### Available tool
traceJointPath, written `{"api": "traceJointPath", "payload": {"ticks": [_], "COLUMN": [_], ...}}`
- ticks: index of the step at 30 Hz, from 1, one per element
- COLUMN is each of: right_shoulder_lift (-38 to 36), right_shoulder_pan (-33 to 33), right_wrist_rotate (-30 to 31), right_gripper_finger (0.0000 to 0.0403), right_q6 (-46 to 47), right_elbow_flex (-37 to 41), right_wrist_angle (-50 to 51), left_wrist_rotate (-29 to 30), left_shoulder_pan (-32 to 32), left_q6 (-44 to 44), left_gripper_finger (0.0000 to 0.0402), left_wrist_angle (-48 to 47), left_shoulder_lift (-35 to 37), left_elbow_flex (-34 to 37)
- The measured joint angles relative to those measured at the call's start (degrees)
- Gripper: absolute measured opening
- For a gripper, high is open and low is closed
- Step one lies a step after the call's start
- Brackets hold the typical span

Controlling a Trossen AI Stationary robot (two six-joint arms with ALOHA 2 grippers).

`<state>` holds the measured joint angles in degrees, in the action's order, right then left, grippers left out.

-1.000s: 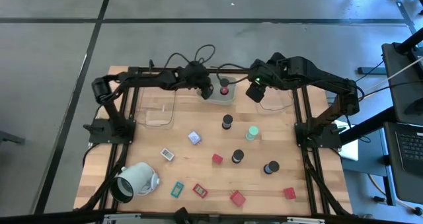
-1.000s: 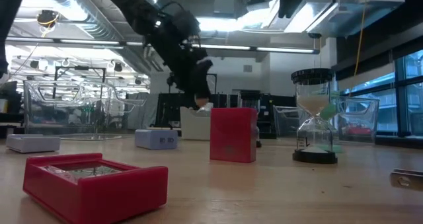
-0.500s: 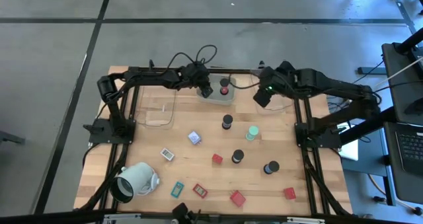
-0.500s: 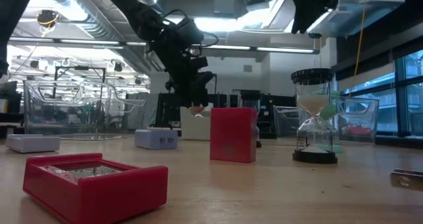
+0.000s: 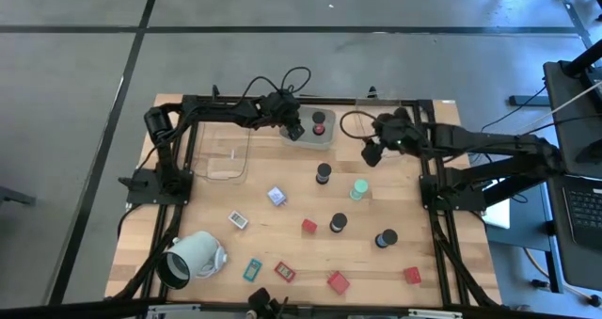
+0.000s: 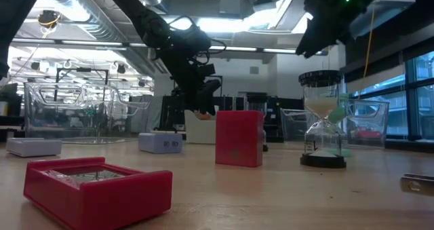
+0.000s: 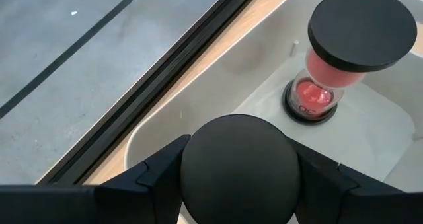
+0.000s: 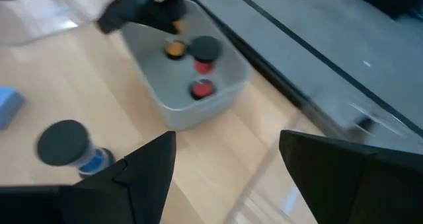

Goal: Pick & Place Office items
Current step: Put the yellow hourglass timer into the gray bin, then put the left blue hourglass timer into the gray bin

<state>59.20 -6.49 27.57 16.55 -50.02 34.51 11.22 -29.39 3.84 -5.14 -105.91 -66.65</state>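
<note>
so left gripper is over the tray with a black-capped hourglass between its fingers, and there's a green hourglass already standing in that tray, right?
Not quite. The hourglass already standing in the tray is red, not green, as the left wrist view shows. The green hourglass stands out on the table in the high view. The rest holds: the left gripper is over the tray with a black-capped hourglass between its fingers.

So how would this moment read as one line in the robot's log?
left gripper: holding black-capped timer over tray | red timer: in tray | right gripper: open, empty

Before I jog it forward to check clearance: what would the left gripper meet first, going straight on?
Probably the floor of the tray; the left gripper holds a black-capped timer over it, beside the red timer.
</note>
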Motion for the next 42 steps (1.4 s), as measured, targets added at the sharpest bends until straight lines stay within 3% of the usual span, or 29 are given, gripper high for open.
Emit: {"api": "traceJointPath", "payload": {"ticks": [7, 16, 27, 34, 39, 42], "right_shoulder_lift": [-0.1, -0.1, -0.1, -0.1, -0.1, -0.1], "right_shoulder_pan": [0.0, 0.0, 0.0, 0.4, 2.5, 3.8], "right_wrist_rotate": [-4.7, -4.7, -6.1, -13.5, -13.4, -13.2], "right_gripper_finger": [0.0272, 0.0272, 0.0272, 0.0272, 0.0272, 0.0272], "right_q6": [-3.5, -2.0, -0.9, 1.0, 1.8, 2.4], "right_elbow_flex": [10.1, 13.3, 13.3, 13.3, 13.3, 13.3], "right_wrist_angle": [-14.3, -15.3, -15.3, -15.2, -15.1, -15.0], "left_wrist_rotate": [-0.1, -0.4, -2.3, -7.8, -7.6, -4.3], "left_shoulder_pan": [0.0, 0.8, 2.6, 10.0, 17.8, 21.8], "left_q6": [-0.1, -2.1, -2.1, -4.9, -9.0, -11.5], "left_gripper_finger": [0.0216, 0.0237, 0.0257, 0.0252, 0.0258, 0.0263], "left_wrist_angle": [0.3, 0.6, -0.8, -2.6, -2.5, -2.4], "left_shoulder_lift": [0.0, 0.7, 8.1, 11.1, 10.9, 10.9], "left_elbow_flex": [0.0, 0.1, 0.1, 0.1, 0.1, 0.1]}}
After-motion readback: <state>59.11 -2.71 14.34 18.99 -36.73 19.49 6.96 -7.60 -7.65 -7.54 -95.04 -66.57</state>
